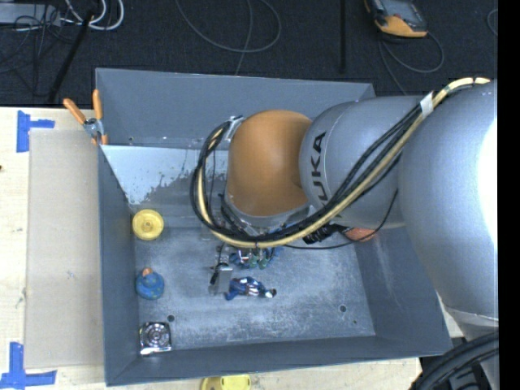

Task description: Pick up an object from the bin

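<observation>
Mostly scuffed, dusty grey bin (pixel 325 307) floor w/ dark carpet (pixel 162 39) beyond rim.

The one piece of writing that can be read is the brand name KUKA, in dark capital letters on the grey arm (pixel 366 161). It stands on the rounded casing just beside the orange cover (pixel 264 161). The letters run sideways up the casing, the lowest one close to the cables (pixel 370 187).

Grey bin (pixel 325 295) holds yellow disc (pixel 148 224), blue toy (pixel 149 283), silver piece (pixel 154 336), blue-white figure (pixel 249 288)
</observation>
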You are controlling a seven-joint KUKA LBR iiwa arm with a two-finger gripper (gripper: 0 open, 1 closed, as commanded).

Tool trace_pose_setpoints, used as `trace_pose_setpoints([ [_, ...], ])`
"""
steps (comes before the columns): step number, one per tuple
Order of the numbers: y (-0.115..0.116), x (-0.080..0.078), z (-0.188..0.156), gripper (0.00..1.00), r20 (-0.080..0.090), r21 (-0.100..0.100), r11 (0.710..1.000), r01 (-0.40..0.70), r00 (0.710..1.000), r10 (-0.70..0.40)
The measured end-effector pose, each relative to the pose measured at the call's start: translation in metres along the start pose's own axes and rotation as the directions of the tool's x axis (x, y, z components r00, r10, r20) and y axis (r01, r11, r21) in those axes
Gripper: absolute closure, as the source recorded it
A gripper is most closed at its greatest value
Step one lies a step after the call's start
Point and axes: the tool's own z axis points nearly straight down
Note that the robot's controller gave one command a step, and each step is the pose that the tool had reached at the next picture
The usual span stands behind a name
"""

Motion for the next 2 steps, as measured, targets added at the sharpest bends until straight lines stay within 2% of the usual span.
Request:
trace_pose_setpoints([
  [1,-0.033,0.006,0.011,0.00,0.001,-0.002,1.000,-0.015,1.000,0.015],
  [2,-0.055,-0.043,0.020,1.00,0.003,-0.001,0.998,-0.068,0.998,0.068],
])
